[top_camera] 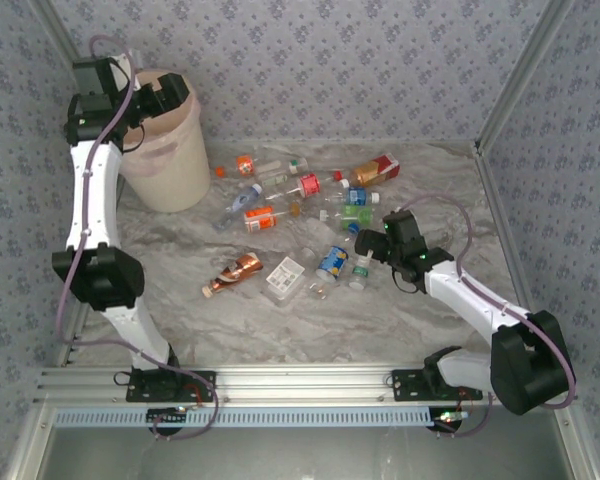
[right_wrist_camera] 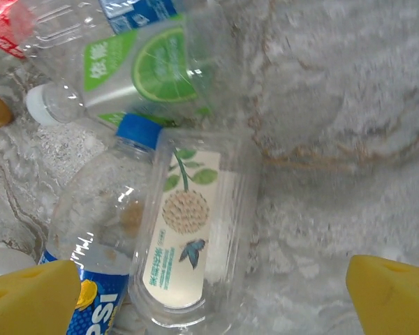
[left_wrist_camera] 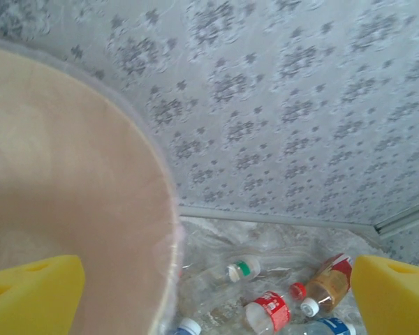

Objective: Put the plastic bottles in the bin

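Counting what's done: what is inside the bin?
The bin shows bare pinkish liner wall. Its bottom is hidden: the left gripper covers the opening from above.

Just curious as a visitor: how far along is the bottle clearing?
Done: cannot tell what the bucket holds. In hand: nothing; the left gripper hangs open over the bucket, the right gripper open over a clear bottle. Left: about a dozen bottles on the table.
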